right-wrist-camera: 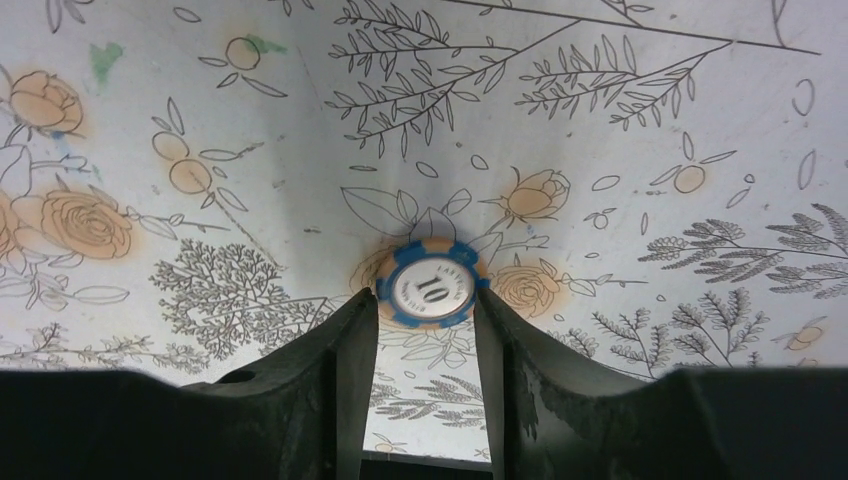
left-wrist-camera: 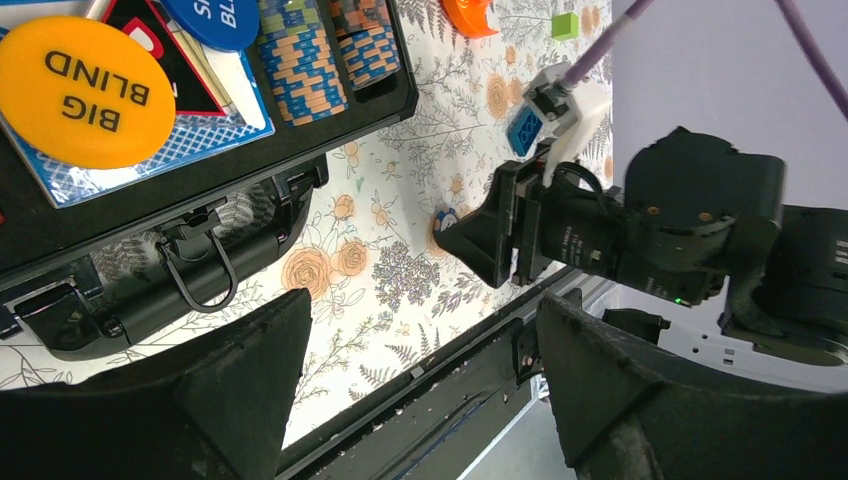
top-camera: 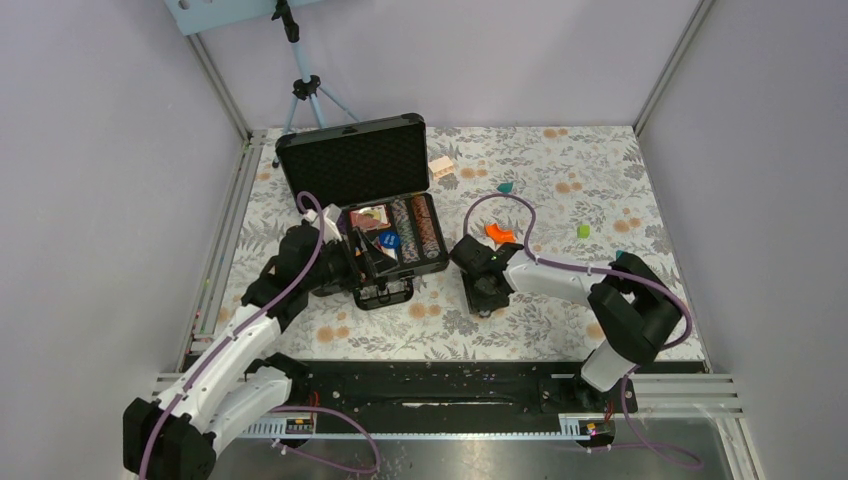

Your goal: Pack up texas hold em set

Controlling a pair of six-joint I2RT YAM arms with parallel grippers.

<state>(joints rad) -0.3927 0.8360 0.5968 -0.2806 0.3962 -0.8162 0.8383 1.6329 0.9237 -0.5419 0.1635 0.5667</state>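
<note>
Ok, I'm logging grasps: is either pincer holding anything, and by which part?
The right pincer pinches the blue 10 poker chip by opposite sides of its rim, flat on the tablecloth. The left pincer holds nothing.

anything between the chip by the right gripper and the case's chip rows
No, only bare cloth between the poker chip and the case. The left gripper hangs over the case's near edge, beside the chip rows.

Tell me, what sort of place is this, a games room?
Probably a robotics lab test cell, not a games room: a left arm and right arm bolted at the table's edge, bare walls with metal framing, and a tripod behind the poker case.
</note>
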